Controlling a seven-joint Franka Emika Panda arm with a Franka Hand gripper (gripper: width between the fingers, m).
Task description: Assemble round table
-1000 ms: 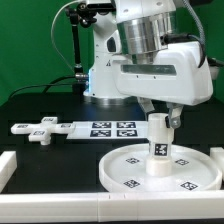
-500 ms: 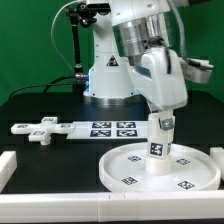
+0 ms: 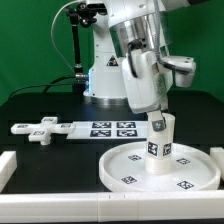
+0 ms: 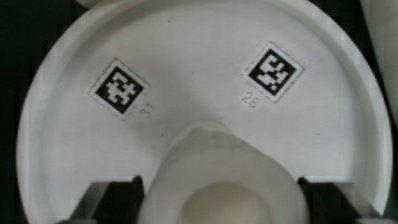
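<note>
The large white round disc [image 3: 127,168] with black-and-white markers lies at the front of the exterior view's right. The short thick cylinder leg [image 3: 158,150] stands upright at its centre. My gripper [image 3: 158,122] comes down from above and is shut on the top of the leg. In the wrist view the leg [image 4: 228,175] sits between my two dark fingers [image 4: 114,200], with the disc [image 4: 196,50] and two of its markers beyond it. The cross-shaped foot piece [image 3: 38,130] lies flat at the exterior view's left, apart from the gripper.
The marker board [image 3: 110,129] lies behind the disc, between it and the robot base [image 3: 105,75]. White border bars run along the front [image 3: 60,210] and at the left [image 3: 8,165]. A bar end shows at the right edge [image 3: 217,152].
My wrist has turned about its vertical axis while staying over the leg; the hand now faces a different way. The leg and disc stay where they were.
</note>
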